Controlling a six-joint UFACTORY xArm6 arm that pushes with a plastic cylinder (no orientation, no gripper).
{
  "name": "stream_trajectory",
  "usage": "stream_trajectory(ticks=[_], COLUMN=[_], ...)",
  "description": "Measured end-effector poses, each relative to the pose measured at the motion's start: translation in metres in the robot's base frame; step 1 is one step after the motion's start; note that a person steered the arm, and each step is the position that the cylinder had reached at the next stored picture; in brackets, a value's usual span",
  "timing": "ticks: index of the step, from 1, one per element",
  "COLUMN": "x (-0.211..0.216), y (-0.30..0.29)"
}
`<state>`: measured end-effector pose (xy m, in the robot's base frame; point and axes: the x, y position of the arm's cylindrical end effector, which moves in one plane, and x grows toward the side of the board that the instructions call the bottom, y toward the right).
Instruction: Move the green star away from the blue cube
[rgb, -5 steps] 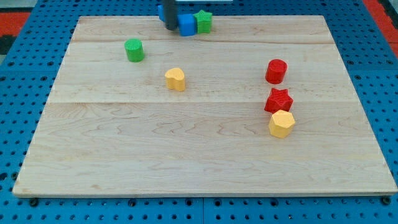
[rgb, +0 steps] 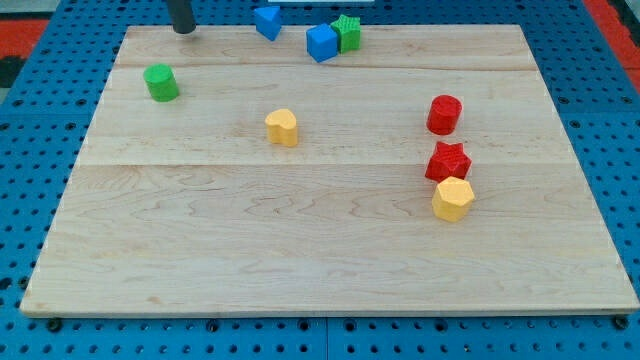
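Observation:
The green star (rgb: 348, 32) sits at the board's top edge, touching the right side of the blue cube (rgb: 321, 43). My tip (rgb: 184, 31) is at the top left of the board, well to the left of both and touching no block. A second blue block (rgb: 267, 21) of unclear shape lies between my tip and the cube.
A green cylinder (rgb: 160, 82) lies below my tip at the left. A yellow block (rgb: 283, 127) is near the middle. At the right are a red cylinder (rgb: 444, 114), a red star (rgb: 448, 161) and a yellow hexagonal block (rgb: 453, 199). The wooden board (rgb: 300, 260) lies on a blue pegboard.
My tip has moved left along the top edge, away from the blue cube. The green cylinder has shifted left. The blue cube and green star have shifted slightly right. The second blue block is now uncovered.

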<state>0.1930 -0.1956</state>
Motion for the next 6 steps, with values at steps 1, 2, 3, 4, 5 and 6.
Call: stream_trajectory(ticks=[1,2,3,4,5,6], x=[-0.001,0.0,0.003,0.026,0.083,0.122], y=[0.043,0.129,0.203,0.271,0.284,0.259])
